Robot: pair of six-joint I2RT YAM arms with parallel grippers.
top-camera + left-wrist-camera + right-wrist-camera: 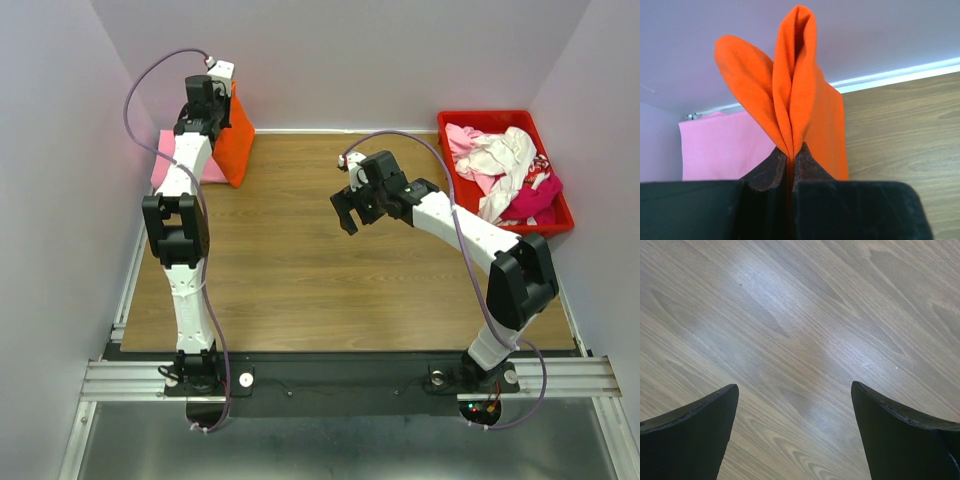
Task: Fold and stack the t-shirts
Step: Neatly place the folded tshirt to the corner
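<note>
The left gripper (791, 151) is clenched on the orange shirt (805, 100), pinching a bunched fold that stands up between its jaws while the rest hangs down toward the table (300, 270). In the top view this is at about 11 o'clock on the table, with the pink shirt (725, 145) lying flat just beside it, toward 9 o'clock. The right gripper (794, 385) hovers near the centre with its jaws spread wide, holding nothing, bare wood under it. More shirts lie jumbled in the crate (490, 118) at 2 o'clock.

The step looks like stacking orange onto pink. To do it well, carry the cloth toward 9 o'clock until it hangs over the pink. Lower it so the hanging edge lands first, then drag gently to lay it flat and square. Let go only once it rests. The risk is the fold springing open or landing half off the pink.
</note>
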